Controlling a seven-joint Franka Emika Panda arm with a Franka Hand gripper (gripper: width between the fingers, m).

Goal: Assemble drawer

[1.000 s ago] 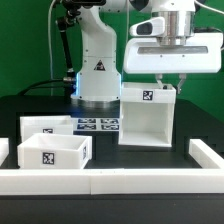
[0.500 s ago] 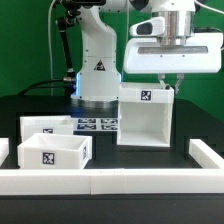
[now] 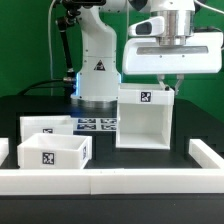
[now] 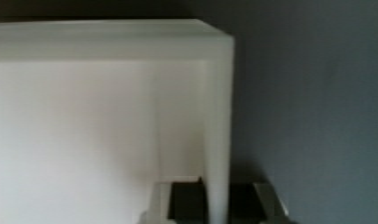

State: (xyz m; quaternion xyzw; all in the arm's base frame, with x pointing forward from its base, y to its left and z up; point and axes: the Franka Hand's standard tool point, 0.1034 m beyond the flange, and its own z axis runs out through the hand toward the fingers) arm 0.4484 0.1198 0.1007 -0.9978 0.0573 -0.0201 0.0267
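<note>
Casing (image 3: pixel 145 118) nudged toward exterior view's left, upright, opening facing camera; fingers (image 4: pixel 182 200) clamped on its side wall

Landmark: casing (image 3: pixel 145 122), standing on the surface (image 3: pixel 110 160).
- Front tray (image 3: pixel 55 152): toward the exterior view's left of the casing, nearer the camera.
- Rear tray (image 3: pixel 44 125): just behind the front tray.
- Marker board (image 3: pixel 97 125): flat on the surface, beside the casing's left wall.
- Border rail (image 3: pixel 110 182): before the casing.
- Gripper (image 3: pixel 166 88): above the casing's right wall, with fingers (image 4: pixel 186 200) either side of the casing's wall.
</note>
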